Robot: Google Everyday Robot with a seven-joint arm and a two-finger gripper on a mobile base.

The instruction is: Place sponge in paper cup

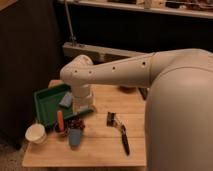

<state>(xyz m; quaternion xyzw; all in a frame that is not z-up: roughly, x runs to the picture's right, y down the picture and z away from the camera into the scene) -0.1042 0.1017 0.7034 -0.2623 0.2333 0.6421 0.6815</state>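
Camera view: the white arm [125,70] reaches in from the right and bends down over the green tray [47,105] on the wooden table [100,150]. The claw [76,120] hangs under the wrist at the tray's near right corner, released, gripping nothing. The sponge [66,100] lies inside the tray by its right edge, just beside the wrist. The paper cup [36,133] stands upright on the table off the tray's near left corner. An orange stick-like item [60,120] and a darker blue cup [75,136] sit just in front of the tray. One black tool lies well to the tray's right.
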